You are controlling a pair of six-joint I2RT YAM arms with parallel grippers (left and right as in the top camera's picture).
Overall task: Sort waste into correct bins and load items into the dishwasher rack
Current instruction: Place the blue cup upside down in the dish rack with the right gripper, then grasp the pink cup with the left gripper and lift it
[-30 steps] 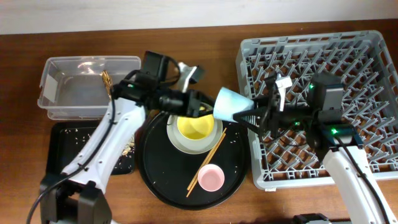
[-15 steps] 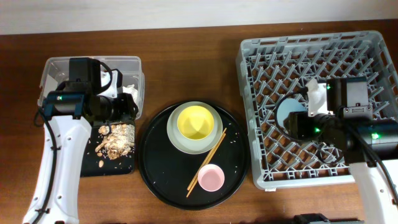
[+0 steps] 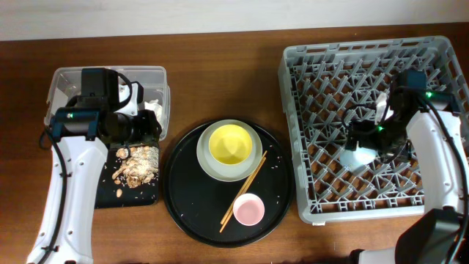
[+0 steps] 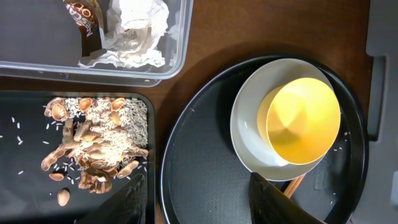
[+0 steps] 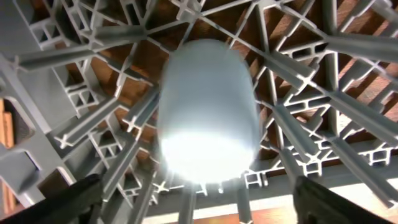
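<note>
Left hand (image 4: 199, 200) half open, right hand (image 5: 199, 205) spread wide.

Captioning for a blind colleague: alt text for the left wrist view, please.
A yellow bowl sits on a pale grey-green round plate on a round black tray. Beside it, brownish crumbly food scraps lie in a shallow black rectangular tray.

No legible text anywhere; only unreadable pale lettering on the brown wrapper strip (image 4: 84, 18).

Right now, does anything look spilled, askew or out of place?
Only minor mess. Loose rice grains lie scattered in the shallow black tray, away from the scrap heap, and a few dot the round black tray. The blue cup in the rack is too blurred to judge whether it sits straight.
</note>
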